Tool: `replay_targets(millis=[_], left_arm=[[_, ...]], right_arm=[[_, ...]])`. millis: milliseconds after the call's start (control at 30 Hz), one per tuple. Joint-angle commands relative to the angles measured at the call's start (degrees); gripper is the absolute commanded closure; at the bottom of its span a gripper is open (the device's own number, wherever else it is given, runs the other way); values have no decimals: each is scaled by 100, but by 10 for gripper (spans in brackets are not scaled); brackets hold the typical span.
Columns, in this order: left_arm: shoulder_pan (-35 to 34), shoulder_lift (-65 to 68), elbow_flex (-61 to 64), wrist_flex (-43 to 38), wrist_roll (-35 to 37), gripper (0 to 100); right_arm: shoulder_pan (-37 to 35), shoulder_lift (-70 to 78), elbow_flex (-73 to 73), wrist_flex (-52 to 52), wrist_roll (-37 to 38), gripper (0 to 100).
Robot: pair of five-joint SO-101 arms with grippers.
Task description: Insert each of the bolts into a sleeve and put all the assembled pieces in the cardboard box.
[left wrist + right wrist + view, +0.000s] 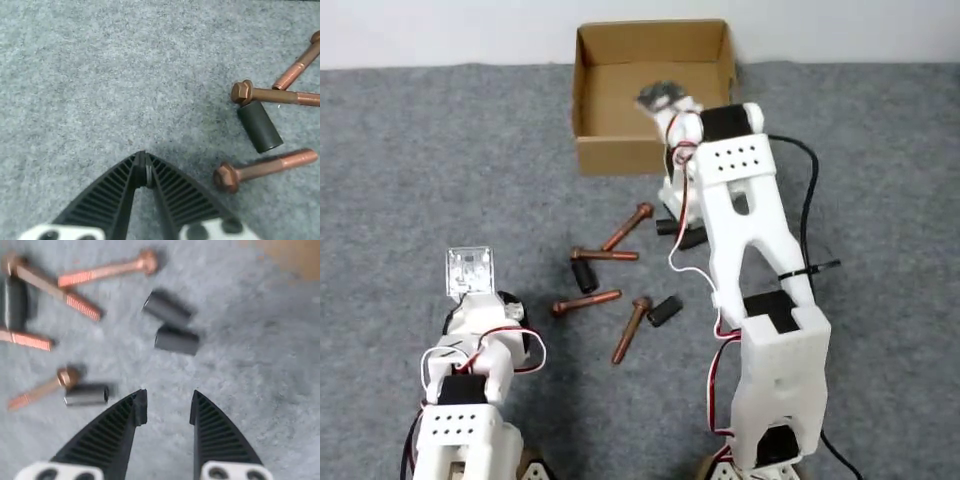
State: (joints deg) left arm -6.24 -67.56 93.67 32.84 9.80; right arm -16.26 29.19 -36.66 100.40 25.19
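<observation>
Your right gripper [167, 407] has its fingers apart with nothing between them. It hangs over the grey mat [440, 160], close to the front wall of the cardboard box [620, 155]. Just past its tips lie the first sleeve [668, 227] and the second sleeve [692, 237], side by side and nearer the box than any other sleeve.

Your left gripper [145, 172] has its fingers pressed together on nothing. It sits over bare mat, well apart from the box.

All four bolts lie flat on the mat outside the box, none inside a sleeve:
- The first bolt [627, 227] is the nearest to the box.
- The second bolt [605, 254] lies just behind it, away from the box. The third sleeve [584, 275] sits just beside its head.
- The third bolt [586, 302] lies farther out again, with its head near your left fingertips.
- The fourth bolt [631, 330] is the farthest from the box, and the fourth sleeve [665, 310] lies just beside its head.
</observation>
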Motion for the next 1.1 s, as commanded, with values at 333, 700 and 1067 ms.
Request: replay_targets(millis=[333, 700, 1067], left_arm=[[-35, -44, -66, -158, 18, 995], [-35, -44, -66, -158, 18, 995], [-35, -44, -66, -158, 18, 995]], right_arm=[[-40, 778, 79, -22, 2356, 732], [-84, 1534, 79, -752, 2356, 739], [-145, 1921, 79, -690, 2242, 979]])
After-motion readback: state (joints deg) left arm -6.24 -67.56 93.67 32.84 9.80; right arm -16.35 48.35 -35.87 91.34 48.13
